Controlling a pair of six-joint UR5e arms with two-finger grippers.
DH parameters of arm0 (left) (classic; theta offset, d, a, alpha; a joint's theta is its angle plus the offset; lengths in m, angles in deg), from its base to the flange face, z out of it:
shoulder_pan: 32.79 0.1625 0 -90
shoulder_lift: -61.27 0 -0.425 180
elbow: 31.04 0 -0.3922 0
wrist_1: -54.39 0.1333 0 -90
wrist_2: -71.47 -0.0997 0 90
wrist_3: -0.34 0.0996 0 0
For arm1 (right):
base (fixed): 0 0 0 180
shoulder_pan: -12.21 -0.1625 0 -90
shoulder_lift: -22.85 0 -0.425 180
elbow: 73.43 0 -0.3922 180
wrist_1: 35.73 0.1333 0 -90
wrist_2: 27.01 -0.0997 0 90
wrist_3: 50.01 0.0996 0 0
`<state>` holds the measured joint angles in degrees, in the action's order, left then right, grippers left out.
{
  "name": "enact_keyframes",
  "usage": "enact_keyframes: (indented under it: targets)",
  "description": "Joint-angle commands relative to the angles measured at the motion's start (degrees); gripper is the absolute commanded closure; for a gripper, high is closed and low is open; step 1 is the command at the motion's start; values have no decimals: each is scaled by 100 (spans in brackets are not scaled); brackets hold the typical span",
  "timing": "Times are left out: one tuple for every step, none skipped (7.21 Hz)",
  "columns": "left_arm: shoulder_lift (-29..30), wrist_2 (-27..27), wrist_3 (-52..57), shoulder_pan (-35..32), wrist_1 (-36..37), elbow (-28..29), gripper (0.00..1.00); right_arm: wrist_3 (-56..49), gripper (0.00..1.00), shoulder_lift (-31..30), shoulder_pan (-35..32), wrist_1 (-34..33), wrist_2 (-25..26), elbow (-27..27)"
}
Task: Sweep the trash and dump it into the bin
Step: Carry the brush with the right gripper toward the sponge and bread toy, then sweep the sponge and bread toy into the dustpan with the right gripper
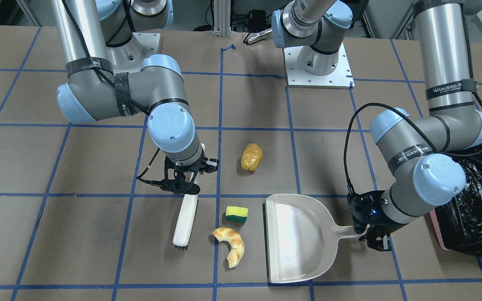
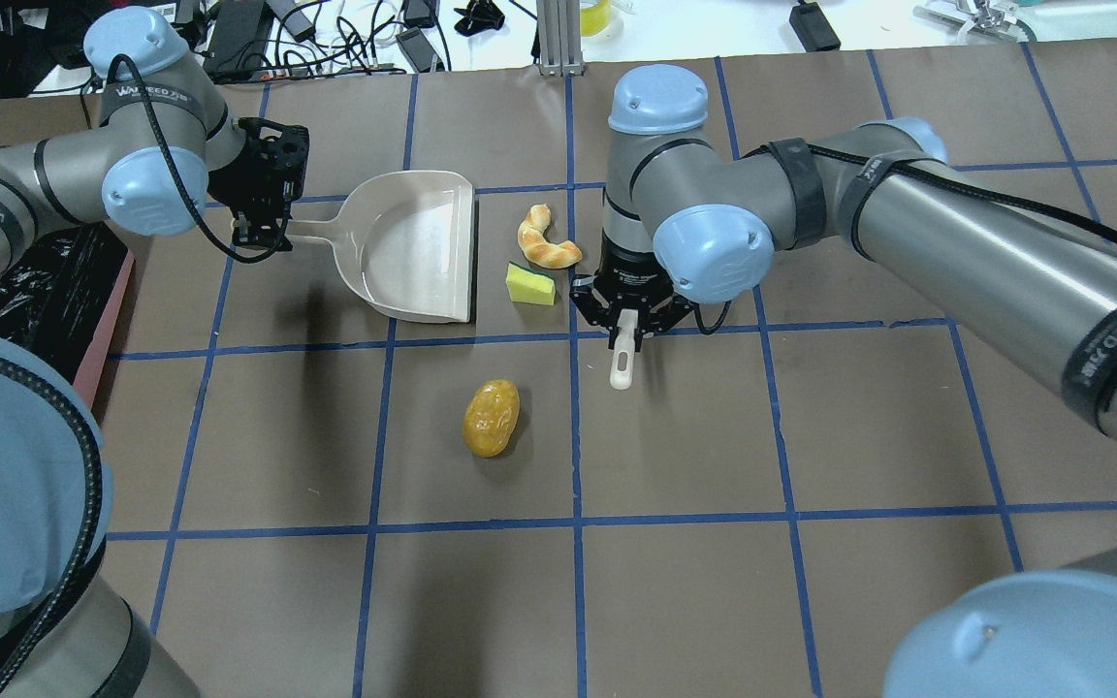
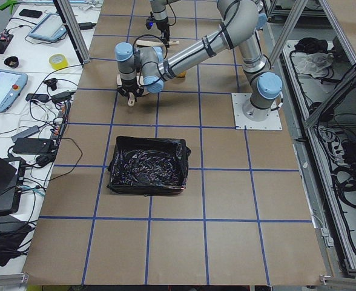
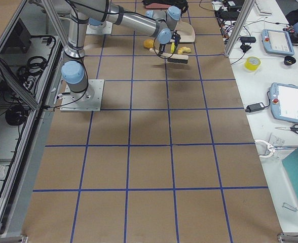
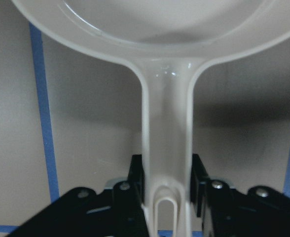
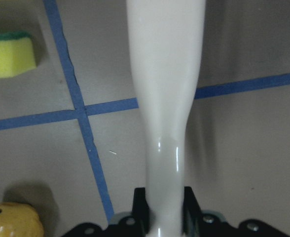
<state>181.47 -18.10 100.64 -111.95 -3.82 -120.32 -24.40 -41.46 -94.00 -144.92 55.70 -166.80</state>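
The trash lies on the brown table: a golden-brown potato (image 1: 252, 157) (image 2: 492, 417), a yellow-and-green sponge (image 1: 237, 214) (image 2: 529, 285) and a tan croissant (image 1: 230, 242) (image 2: 544, 239). My left gripper (image 1: 361, 232) (image 2: 272, 233) (image 5: 167, 190) is shut on the handle of the beige dustpan (image 1: 295, 238) (image 2: 413, 242), which lies flat with its mouth toward the sponge and croissant. My right gripper (image 1: 191, 174) (image 2: 624, 325) (image 6: 164, 207) is shut on the beige brush (image 1: 185, 217) (image 6: 167, 74), on the other side of the sponge and croissant from the dustpan. The pink bin with its black bag (image 1: 471, 209) (image 2: 45, 281) (image 3: 148, 165) stands beside my left arm.
The table is brown paper with a blue tape grid. My right arm's elbow (image 1: 98, 98) and my left arm's forearm (image 1: 429, 142) hang over the table. A metal base plate (image 1: 318, 69) sits at the robot's side. Cables and gear (image 2: 326, 29) lie past the far edge.
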Motion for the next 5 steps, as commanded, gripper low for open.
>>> enact_keyframes:
  targets:
    - [-23, -417, -255, -125, -207, 59, 100, 303, 100, 225, -145, -224, -300, 161]
    - [-23, -543, -318, -256, -209, 68, 100, 487, 100, 313, -276, -347, -300, 178]
    - [-23, -587, -336, -258, -217, 60, 100, 689, 100, 410, -373, -444, -309, 274]
    - [-32, -640, -328, -258, -217, 60, 100, 917, 100, 506, -514, -445, -309, 397]
    - [-32, -641, -336, -258, -217, 60, 100, 1215, 100, 655, -689, -445, -317, 616]
